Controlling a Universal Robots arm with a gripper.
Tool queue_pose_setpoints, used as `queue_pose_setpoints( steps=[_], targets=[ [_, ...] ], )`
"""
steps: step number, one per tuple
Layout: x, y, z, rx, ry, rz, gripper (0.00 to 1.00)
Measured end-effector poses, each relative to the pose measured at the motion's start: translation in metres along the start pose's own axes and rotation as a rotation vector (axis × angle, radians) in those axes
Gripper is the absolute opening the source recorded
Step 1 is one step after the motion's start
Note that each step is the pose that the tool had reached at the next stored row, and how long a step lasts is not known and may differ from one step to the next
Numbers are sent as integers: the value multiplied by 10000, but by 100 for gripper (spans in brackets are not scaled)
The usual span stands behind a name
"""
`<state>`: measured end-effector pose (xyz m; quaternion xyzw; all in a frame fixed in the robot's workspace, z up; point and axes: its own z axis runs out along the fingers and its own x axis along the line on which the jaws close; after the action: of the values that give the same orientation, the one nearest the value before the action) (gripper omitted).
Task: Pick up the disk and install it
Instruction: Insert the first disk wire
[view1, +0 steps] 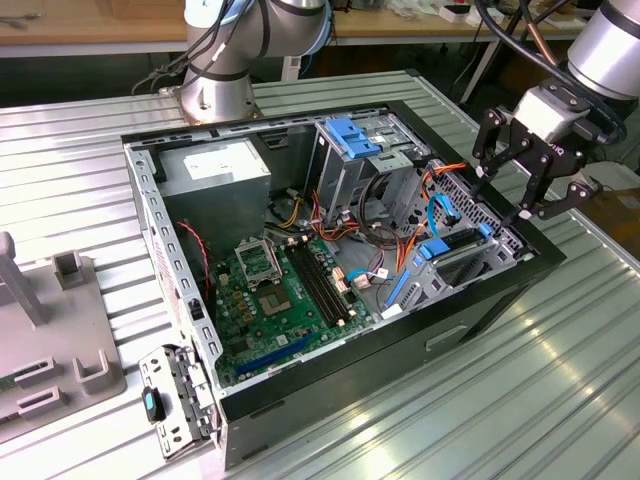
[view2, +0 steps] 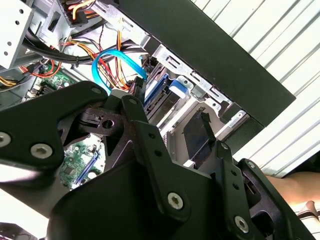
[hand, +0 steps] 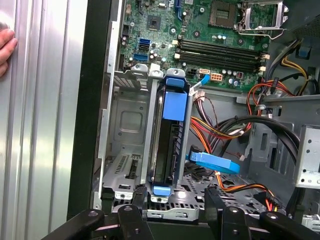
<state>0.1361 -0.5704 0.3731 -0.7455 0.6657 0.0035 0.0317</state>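
Robotics laboratory or electronics workshop. A ribbed metal counter (view1: 560, 400) carries an opened desktop computer case (view1: 460, 318), its motherboard (view1: 270, 290) and coloured wiring (hand: 220, 125) exposed. The base of a robot arm (view1: 215, 90) stands on the same surface, near a grey moulded fixture (view1: 60, 350). A wooden counter (view1: 90, 20) stands behind, with cables hanging at its edge.

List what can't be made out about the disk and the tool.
Disk: broad faces and connectors, first wrist view, hidden by the cage walls.
Tool: its body, first wrist view, cut off by the picture's edge.
Hand: mostly cut off by the edge, first wrist view.
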Motion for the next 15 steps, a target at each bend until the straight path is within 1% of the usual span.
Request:
queue_pose_setpoints(
  steps=[11, 13, 14, 15],
  targets=[
    [0, 0, 0, 0, 0, -8, 58],
    [-1, -1, 0, -6, -4, -115, 58],
    [-2, -1, 1, -13, -12, -266, 58],
    [-7, -2, 0, -25, -21, -516, 58]
  ],
)
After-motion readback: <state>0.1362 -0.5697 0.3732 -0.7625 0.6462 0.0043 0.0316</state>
